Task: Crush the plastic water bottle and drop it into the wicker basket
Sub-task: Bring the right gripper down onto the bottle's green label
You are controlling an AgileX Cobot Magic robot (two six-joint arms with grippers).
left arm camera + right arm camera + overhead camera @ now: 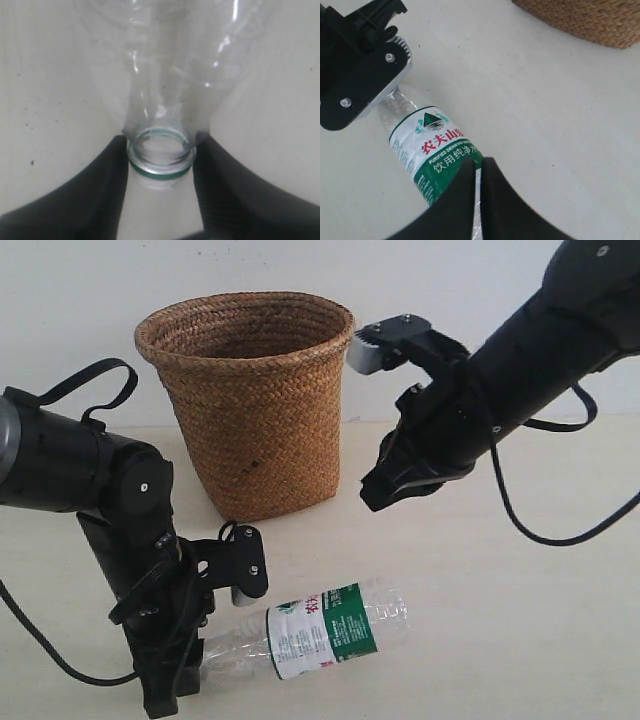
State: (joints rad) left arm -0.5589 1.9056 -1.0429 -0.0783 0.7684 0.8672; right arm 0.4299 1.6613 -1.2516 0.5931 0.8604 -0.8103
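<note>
The plastic water bottle [325,630] lies on its side on the pale table, uncrushed, label up, neck pointing left. My left gripper [190,665] is low at its neck. In the left wrist view its two black fingers press either side of the green-ringed open neck [160,160], so my left gripper [160,142] is shut on the bottle [165,65]. My right gripper [372,495] hangs in the air above the bottle's base end, fingers nearly together and empty. Below my right gripper [477,165] lies the bottle's label [432,142]. The wicker basket [255,410] stands upright behind.
The basket's lower wall [585,17] shows at the edge of the right wrist view. The left arm's black wrist [360,75] sits over the bottle's neck there. A white wall rises behind the table [520,620].
</note>
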